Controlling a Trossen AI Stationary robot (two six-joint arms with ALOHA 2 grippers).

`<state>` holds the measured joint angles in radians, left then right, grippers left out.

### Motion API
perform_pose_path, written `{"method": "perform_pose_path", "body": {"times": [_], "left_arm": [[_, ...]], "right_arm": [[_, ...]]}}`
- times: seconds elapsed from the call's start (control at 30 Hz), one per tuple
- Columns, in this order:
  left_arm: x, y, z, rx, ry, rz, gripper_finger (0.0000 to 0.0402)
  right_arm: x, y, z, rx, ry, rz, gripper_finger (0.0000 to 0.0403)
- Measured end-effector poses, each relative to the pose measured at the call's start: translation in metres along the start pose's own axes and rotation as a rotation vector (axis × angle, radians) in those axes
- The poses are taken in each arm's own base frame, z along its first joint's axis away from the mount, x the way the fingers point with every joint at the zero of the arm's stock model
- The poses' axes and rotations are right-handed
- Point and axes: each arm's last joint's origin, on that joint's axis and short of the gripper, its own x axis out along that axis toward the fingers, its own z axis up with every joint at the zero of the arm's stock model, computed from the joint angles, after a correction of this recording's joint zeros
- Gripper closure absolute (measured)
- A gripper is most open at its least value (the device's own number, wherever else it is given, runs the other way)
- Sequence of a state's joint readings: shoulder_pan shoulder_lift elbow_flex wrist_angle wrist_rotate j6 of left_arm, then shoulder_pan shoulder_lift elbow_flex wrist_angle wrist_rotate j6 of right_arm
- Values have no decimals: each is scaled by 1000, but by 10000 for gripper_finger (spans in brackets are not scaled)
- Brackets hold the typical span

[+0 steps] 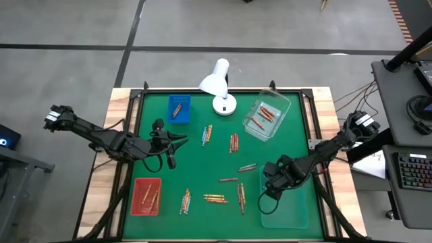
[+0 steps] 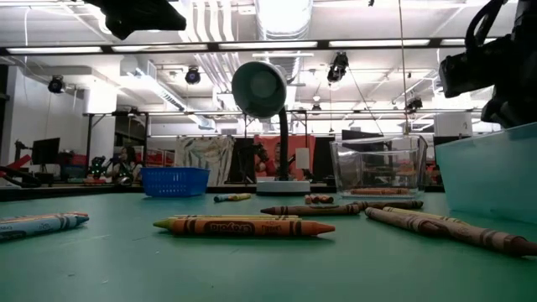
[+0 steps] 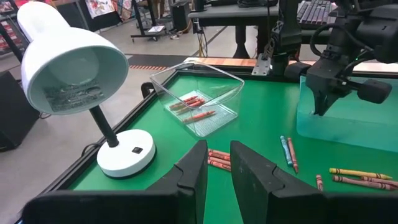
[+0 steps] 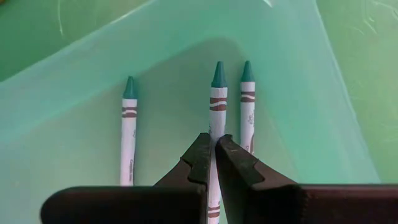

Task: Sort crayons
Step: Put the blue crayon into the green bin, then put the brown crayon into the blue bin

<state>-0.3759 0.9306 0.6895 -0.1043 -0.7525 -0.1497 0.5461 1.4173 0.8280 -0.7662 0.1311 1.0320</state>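
Several crayons lie loose on the green table [image 1: 297,142], in small groups [image 1: 233,142] [image 1: 214,198] [image 1: 185,200]. My right gripper [image 4: 212,148] reaches into the pale green tray [image 1: 290,209] at the near right, shut on a white crayon with a green tip [image 4: 216,102]. Two like crayons [image 4: 129,130] [image 4: 247,106] lie on the tray's floor on either side of it. My left gripper [image 3: 218,163] is open and empty above the table's left middle [image 1: 177,142]. My right gripper pinches the green-tipped crayon between its two fingertips, on the two long sides of its paper-wrapped shaft [image 4: 215,138], about midway along. The fingers come from above, into the tray. I cannot tell whether the crayon is lifted off the tray's floor.
A white desk lamp [image 1: 219,84] stands at the far middle. A clear tray [image 1: 282,108] with red crayons is at the far right, a blue tray [image 1: 183,101] with two crayons at the far left, and a red tray [image 1: 138,202] with crayons at the near left.
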Motion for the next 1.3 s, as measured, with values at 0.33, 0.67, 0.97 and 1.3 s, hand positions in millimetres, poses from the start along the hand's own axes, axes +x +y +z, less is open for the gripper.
{"method": "perform_pose_path", "body": {"times": [0.33, 0.67, 0.97, 1.3], "left_arm": [[0, 0, 0, 0, 0, 0, 349], [0, 0, 0, 0, 0, 0, 349], [0, 0, 0, 0, 0, 0, 349], [0, 0, 0, 0, 0, -1, 349]], "right_arm": [[0, 0, 0, 0, 2, 2, 390], [0, 1, 1, 29, -1, 15, 388], [1, 2, 1, 11, 13, 25, 378], [2, 0, 4, 49, 14, 23, 305]]}}
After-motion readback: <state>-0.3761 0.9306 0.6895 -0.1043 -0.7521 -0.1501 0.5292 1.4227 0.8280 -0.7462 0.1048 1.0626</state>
